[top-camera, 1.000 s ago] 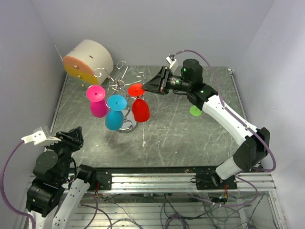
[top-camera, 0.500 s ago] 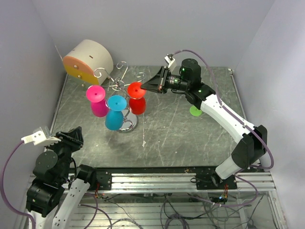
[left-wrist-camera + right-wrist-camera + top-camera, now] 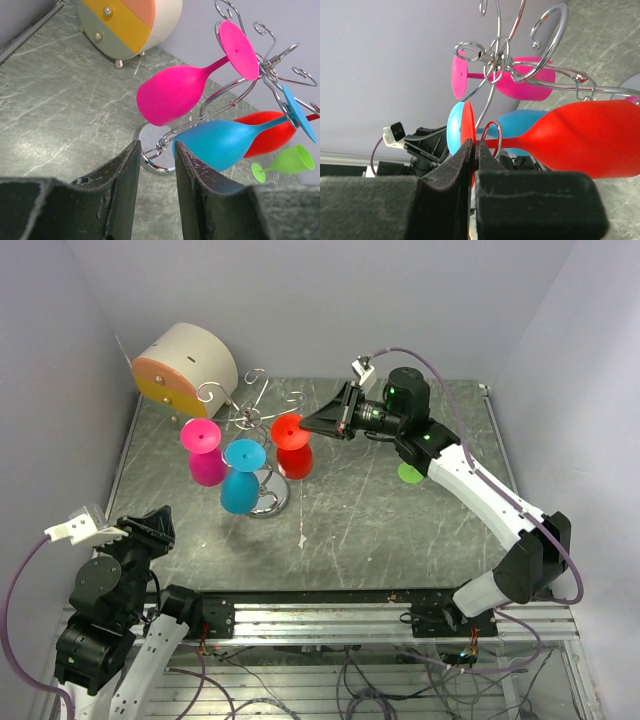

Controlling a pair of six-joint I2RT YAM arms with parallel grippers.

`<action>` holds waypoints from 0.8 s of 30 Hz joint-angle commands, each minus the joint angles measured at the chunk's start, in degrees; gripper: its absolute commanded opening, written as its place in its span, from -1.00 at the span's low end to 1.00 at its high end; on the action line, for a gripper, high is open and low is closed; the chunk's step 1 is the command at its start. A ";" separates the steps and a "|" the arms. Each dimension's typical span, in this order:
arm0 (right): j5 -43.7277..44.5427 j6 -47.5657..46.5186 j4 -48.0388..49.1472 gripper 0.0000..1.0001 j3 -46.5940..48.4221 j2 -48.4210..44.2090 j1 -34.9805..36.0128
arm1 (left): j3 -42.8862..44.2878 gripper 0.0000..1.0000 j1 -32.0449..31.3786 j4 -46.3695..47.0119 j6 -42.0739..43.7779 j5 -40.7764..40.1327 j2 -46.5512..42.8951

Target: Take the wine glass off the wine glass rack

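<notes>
The silver wire rack [image 3: 250,410] stands at the table's middle left on a round shiny base [image 3: 267,502]. Three glasses hang on it: pink [image 3: 206,458], blue [image 3: 240,480] and red [image 3: 292,448]. My right gripper [image 3: 306,426] is shut on the rim of the red glass's foot [image 3: 467,131]; the red bowl [image 3: 590,139] tilts away from it, and a wire loop still rings the stem. My left gripper [image 3: 157,170] is open and empty, low at the near left, facing the rack's base [image 3: 152,150].
A beige cylinder with an orange face [image 3: 183,368] stands at the back left, close behind the rack. A small green glass [image 3: 286,162] stands on the table right of the rack, showing as a green spot [image 3: 410,473] in the top view.
My right gripper has stayed at the red glass's foot while the red bowl swung up and back toward the rack, hanging shorter and nearer the foot. The left arm has not moved.
</notes>
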 commanded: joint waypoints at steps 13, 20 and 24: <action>-1.48 2.06 2.50 -1.00 1.56 -0.67 3.69 | 0.13 -0.12 -0.55 0.27 -0.44 -1.38 -0.57; 1.02 -0.21 0.60 -1.00 5.64 2.73 4.96 | 0.15 -0.12 -0.55 0.33 -0.44 -1.23 -0.51; 3.84 -2.88 -1.76 -1.00 7.94 4.40 4.84 | 0.09 -0.12 -0.55 0.24 -0.40 -1.22 -0.62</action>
